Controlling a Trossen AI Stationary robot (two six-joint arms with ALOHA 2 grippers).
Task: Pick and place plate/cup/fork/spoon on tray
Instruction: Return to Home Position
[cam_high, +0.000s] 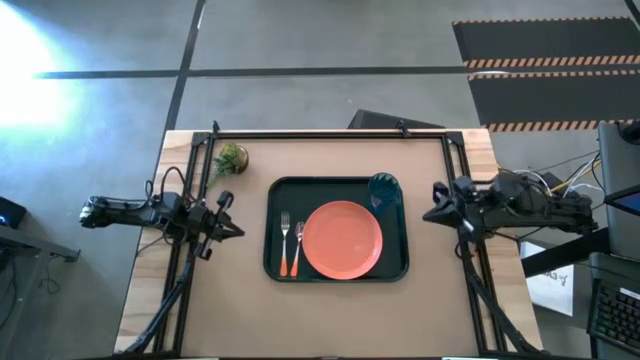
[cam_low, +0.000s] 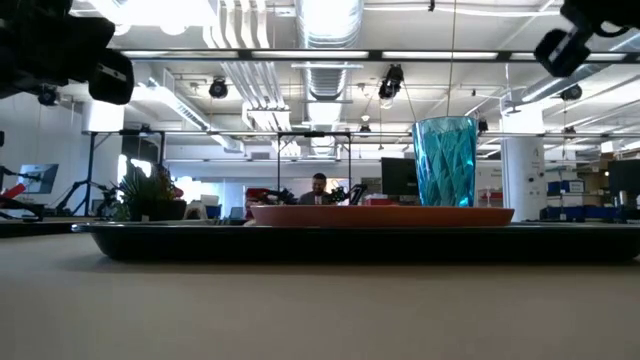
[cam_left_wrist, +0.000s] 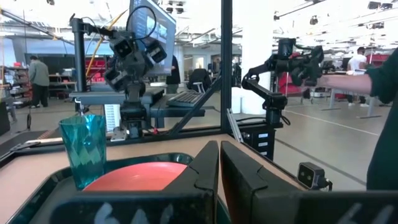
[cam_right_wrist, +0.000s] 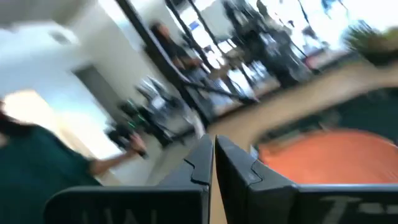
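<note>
The dark tray (cam_high: 275, 190) lies at the table's middle. On it rest the salmon-orange plate (cam_high: 343, 240), the teal cup (cam_high: 385, 190) upright at its far right corner, and the fork (cam_high: 284, 245) and spoon (cam_high: 298, 247) side by side at its left. The cup (cam_left_wrist: 84, 149) and plate (cam_left_wrist: 140, 177) also show in the left wrist view. My left gripper (cam_high: 238, 231) is shut and empty left of the tray. My right gripper (cam_high: 428, 215) is shut and empty right of the tray.
A small green plant (cam_high: 229, 158) stands at the table's far left. A black frame (cam_high: 330, 133) runs along the far edge and down both sides. Bare tabletop lies in front of the tray. People show in the room beyond.
</note>
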